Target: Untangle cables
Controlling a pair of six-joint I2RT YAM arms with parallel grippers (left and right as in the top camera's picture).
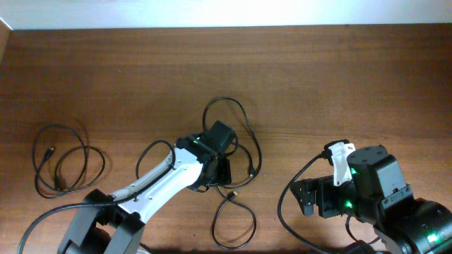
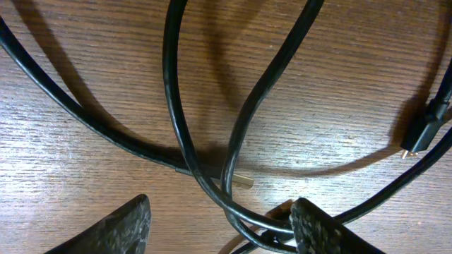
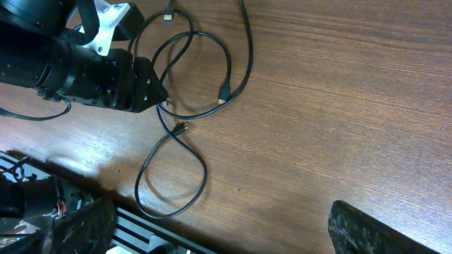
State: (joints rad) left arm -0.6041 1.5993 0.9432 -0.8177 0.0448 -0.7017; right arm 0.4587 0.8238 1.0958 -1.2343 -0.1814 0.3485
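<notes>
Two black cables lie tangled at the table's middle, with a loop at the top (image 1: 227, 99) and a loop toward the front (image 1: 233, 220). My left gripper (image 1: 217, 169) is low over the tangle. In the left wrist view its jaws (image 2: 222, 229) are open with crossing cable strands (image 2: 233, 204) between the fingers, lying against the right finger. A black plug (image 2: 422, 132) lies at the right and a gold plug tip (image 2: 241, 181) at the crossing. A third cable (image 1: 60, 128) lies apart in loose loops at the left. My right gripper (image 1: 307, 197) is open and empty (image 3: 226, 229), away from the tangle.
The right wrist view shows the left arm's black wrist (image 3: 78, 70) over the tangled loops (image 3: 205, 173) and a slatted edge (image 3: 152, 229) at the table's front. Brown wooden tabletop (image 1: 353, 85) stretches to the back and right. A white wall edge runs along the back.
</notes>
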